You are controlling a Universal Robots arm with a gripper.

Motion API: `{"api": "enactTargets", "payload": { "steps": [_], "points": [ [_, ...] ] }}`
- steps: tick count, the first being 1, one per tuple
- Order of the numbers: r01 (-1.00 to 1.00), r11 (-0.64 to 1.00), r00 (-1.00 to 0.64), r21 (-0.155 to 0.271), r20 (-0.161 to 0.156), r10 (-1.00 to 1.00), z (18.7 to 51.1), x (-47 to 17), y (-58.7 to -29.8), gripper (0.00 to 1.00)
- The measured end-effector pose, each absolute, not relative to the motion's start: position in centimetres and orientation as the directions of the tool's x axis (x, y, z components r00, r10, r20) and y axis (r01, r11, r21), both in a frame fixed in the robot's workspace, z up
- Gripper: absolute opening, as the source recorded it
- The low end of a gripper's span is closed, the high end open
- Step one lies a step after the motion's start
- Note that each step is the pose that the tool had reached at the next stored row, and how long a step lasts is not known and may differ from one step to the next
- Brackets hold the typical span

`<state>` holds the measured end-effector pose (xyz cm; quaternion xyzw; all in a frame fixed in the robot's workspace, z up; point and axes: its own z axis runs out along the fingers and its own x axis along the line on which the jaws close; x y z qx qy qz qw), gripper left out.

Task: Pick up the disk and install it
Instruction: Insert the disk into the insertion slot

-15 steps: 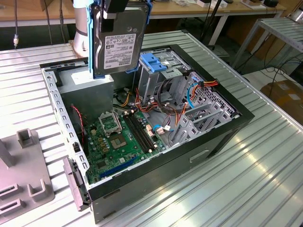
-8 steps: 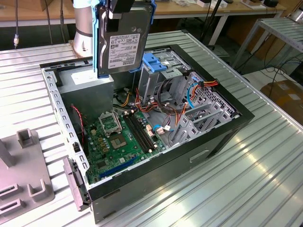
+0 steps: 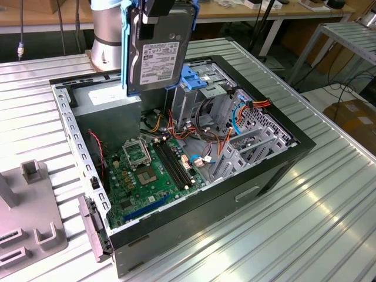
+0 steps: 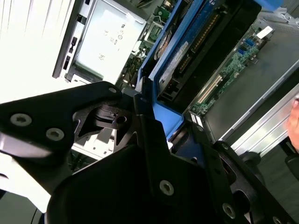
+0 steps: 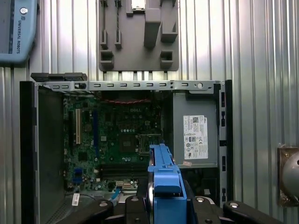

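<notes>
A: Above the open computer case, well up in the air: holds the disk on edge, with the white label towards the exterior camera. Picked up, then?

B: Looks so. Grips it from above with the tool, clamped on the disk's upper edge at the blue bracket. Touches nothing below.

A: And installed?

B: Not yet. Hangs clear of the case, close over the drive cage with the blue handle in the exterior view, beside the cables. Sits in no bay so far.

A: Lined up with the cage, at least?

B: Hard to judge. In the first wrist view, looks straight down past the bracket onto the motherboard and the grey box with the white sticker.

A: And on the table?

B: A grey holder block at the exterior view's left, apart from the case.

A: Roughly halfway, then?

B: About that, at a guess. Done with the pick; short of the whole install.
</notes>
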<state>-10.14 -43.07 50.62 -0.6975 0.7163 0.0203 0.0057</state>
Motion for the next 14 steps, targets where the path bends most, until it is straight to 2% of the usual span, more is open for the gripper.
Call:
{"api": "enactTargets", "payload": {
  "steps": [14],
  "points": [
    [-0.999,0.026,-0.027,0.021,-0.036,-0.999,50.4,-8.1,-43.1,0.37]
  ]
}}
